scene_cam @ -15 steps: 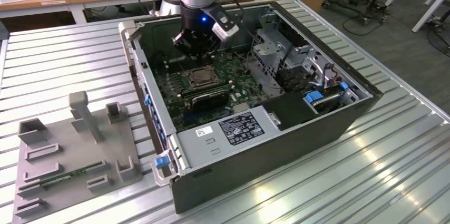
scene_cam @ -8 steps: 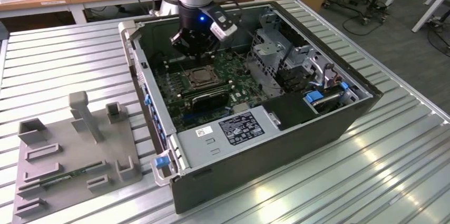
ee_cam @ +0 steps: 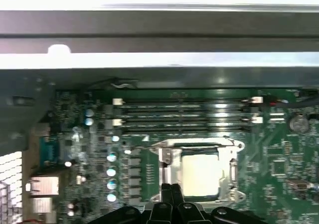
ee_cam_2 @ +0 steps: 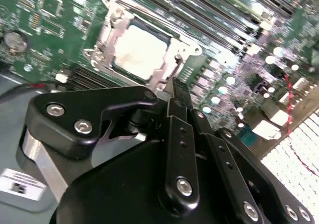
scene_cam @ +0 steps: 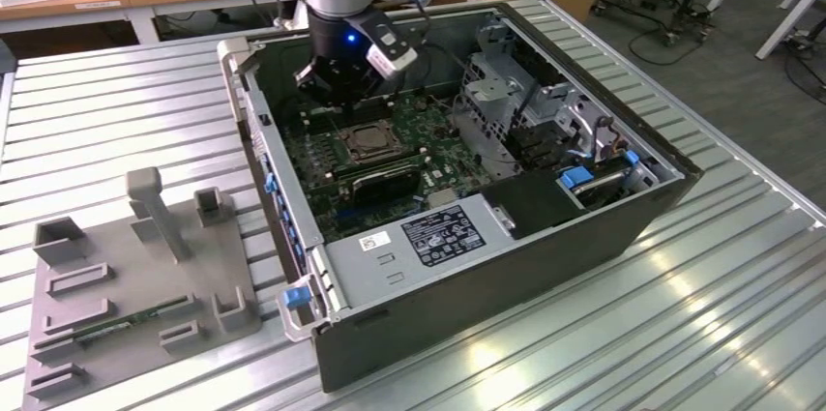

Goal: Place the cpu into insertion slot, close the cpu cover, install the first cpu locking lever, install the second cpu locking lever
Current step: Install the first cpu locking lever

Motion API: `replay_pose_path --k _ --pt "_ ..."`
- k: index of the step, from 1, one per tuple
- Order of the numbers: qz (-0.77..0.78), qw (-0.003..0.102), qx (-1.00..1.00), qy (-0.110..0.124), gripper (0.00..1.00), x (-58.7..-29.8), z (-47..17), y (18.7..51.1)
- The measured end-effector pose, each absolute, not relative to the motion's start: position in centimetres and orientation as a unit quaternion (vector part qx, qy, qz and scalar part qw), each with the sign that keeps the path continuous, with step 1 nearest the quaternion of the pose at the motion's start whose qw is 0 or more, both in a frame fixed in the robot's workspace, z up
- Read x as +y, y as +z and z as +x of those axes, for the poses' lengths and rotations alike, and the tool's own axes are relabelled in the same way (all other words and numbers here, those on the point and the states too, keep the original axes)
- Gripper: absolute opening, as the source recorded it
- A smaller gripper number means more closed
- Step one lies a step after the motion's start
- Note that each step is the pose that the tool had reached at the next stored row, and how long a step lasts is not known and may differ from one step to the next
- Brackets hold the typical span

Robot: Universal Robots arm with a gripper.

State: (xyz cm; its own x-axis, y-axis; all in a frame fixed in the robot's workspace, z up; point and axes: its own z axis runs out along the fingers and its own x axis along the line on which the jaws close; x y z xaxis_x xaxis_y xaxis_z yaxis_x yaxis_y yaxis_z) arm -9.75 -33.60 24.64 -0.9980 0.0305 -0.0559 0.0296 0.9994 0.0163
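The cpu (ee_cam_2: 137, 52) (ee_cam: 199, 174) is a pale square chip lying flat in the insertion slot (scene_cam: 366, 143) on the green board. The cpu cover (ee_cam_2: 172, 59) (ee_cam: 232, 171), a silvery frame, lies down around the chip, which shows through its window. A thin wire lever (ee_cam: 149, 146) runs along one side of the socket; I cannot tell whether it is latched. My gripper (scene_cam: 340, 103) (ee_cam_2: 177, 90) (ee_cam: 172, 191) hovers just above the socket's edge, fingers pressed together with nothing between them.
The open computer case (scene_cam: 645, 222) rests on a ribbed metal table. Memory slots (ee_cam: 182, 112) run beside the socket, with a black finned block (scene_cam: 387, 184) on its other side. A drive cage (scene_cam: 497, 92) and power supply (scene_cam: 432, 232) crowd the exterior view's right. A grey fixture (scene_cam: 130, 276) sits outside.
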Motion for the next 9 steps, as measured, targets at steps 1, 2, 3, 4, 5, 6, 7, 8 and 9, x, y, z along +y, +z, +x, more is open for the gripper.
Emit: replay_pose_path --k 1,2,3,4,5,6,7,8,9 --pt "0.015 0.028 0.999 0.008 0.11 -33.6 -10.0 24.6" --pt "0.015 0.028 0.999 0.008 0.11 -33.6 -10.3 24.6" --pt "0.015 0.028 0.999 0.007 0.11 -33.6 -10.6 24.6" --pt "0.015 0.028 0.999 0.007 0.11 -33.6 -10.9 24.6" --pt "0.015 0.028 0.999 0.007 0.11 -33.6 -11.1 24.6" --pt "0.015 0.028 0.999 0.007 0.11 -33.6 -11.4 24.6" --pt "0.015 0.028 0.999 0.007 0.11 -33.6 -11.7 24.6" --pt "0.015 0.028 0.999 0.007 0.11 -33.6 -11.9 24.6" --pt "0.015 0.028 0.999 0.006 0.11 -33.6 -12.2 24.6"
